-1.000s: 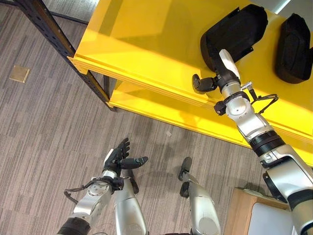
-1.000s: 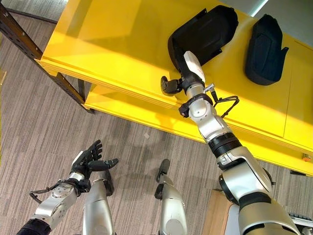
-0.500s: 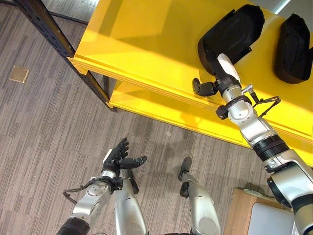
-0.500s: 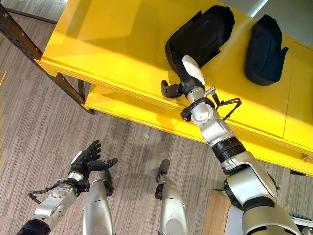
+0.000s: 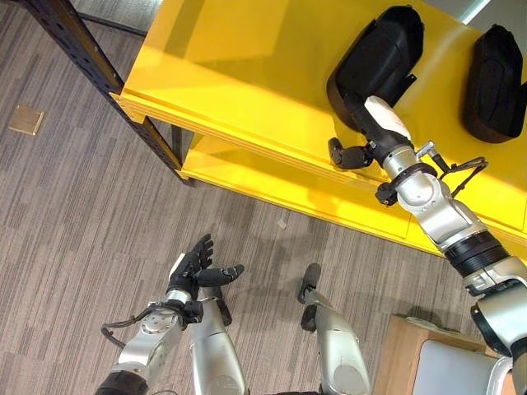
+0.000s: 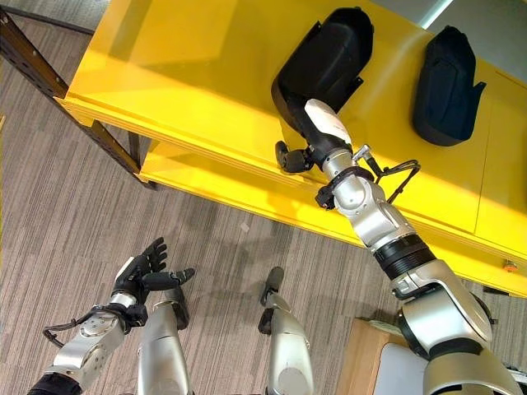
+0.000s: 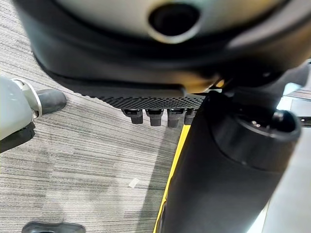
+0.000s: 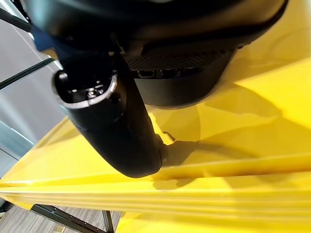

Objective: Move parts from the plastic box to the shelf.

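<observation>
Two black parts (image 5: 375, 66) (image 5: 492, 74) lie on the yellow shelf (image 5: 247, 74), my right hand (image 5: 375, 132) touches one, its fingers hidden so I cannot tell its grip, and my left hand (image 5: 191, 267) hangs loose and empty.

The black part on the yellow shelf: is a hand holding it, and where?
It cannot be told. The right hand reaches the near end of the black part; the left hand is open.

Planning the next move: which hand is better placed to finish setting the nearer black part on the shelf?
Right. The right hand is already against the black part on the yellow shelf; the left hand hangs open over the floor.
</observation>
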Motion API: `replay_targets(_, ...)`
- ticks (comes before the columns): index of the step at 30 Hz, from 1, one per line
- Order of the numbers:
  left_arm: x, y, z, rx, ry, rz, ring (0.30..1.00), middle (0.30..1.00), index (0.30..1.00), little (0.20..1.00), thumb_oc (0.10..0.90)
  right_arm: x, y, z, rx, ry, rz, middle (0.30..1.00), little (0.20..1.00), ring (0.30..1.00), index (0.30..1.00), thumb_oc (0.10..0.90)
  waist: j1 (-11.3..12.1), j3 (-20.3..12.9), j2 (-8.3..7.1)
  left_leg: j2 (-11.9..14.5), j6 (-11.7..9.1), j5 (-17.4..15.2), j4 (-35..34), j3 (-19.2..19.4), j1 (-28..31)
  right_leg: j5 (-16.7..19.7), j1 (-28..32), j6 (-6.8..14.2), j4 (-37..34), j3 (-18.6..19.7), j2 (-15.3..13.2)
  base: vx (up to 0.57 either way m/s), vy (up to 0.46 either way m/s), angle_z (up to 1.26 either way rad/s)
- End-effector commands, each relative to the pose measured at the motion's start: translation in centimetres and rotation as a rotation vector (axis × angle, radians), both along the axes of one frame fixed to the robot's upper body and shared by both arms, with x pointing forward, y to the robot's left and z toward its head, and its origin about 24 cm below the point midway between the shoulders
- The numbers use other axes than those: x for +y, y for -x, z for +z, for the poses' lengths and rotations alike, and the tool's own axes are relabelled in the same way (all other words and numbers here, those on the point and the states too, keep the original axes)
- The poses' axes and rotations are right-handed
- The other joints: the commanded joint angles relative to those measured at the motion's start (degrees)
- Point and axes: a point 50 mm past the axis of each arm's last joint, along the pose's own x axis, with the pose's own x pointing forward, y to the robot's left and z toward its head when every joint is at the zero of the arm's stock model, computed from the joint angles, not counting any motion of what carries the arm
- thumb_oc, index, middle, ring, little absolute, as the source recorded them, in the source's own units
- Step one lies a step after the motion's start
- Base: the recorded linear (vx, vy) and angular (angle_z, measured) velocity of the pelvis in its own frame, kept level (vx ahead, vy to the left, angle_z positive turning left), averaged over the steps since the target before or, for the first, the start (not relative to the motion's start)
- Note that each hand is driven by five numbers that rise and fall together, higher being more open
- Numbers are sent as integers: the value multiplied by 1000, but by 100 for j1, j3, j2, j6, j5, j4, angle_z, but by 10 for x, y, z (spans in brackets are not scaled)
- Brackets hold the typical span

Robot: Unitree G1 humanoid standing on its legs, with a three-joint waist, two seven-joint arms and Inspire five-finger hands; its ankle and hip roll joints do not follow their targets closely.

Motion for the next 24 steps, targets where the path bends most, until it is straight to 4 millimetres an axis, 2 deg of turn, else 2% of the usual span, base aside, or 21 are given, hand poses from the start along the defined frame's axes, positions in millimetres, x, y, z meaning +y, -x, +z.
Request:
replay_targets(1, -7, 7, 22, -135, 20, -61, 1000, 1000, 1000, 1000, 900, -19, 9, -19, 85, 142, -17, 1000, 1000, 1000, 1000, 900, 131, -84, 45, 355, -310, 777, -1123, -41, 510, -325, 416, 643, 745, 601, -567, 0, 0, 0)
replay_targets(4, -6, 7, 21, -134, 27, -58, 1000, 1000, 1000, 1000, 900, -25, 11, -17, 93, 164, -24, 1000, 1000, 1000, 1000, 900, 129, -85, 39, 344, -311, 783, -1166, -23, 542, -319, 412, 634, 741, 605, -576, 0, 0, 0)
replay_targets(17, -2, 10, 17, -115, 23, -45, 1000, 1000, 1000, 1000, 900, -32, 18, -10, 85, 194, -12, 1000, 1000, 1000, 1000, 900, 99, -137, 18, 343, -324, 792, -1203, -11, 601, -345, 413, 629, 743, 634, -561, 0, 0, 0)
replay_targets(24, 2, 12, 14, -101, 19, -33, 1000, 1000, 1000, 1000, 900, -32, 26, 10, 36, 232, 26, 1000, 1000, 1000, 1000, 900, 63, -213, -26, 384, -332, 794, -1201, 11, 632, -360, 413, 631, 752, 670, -529, 3, -6, -2)
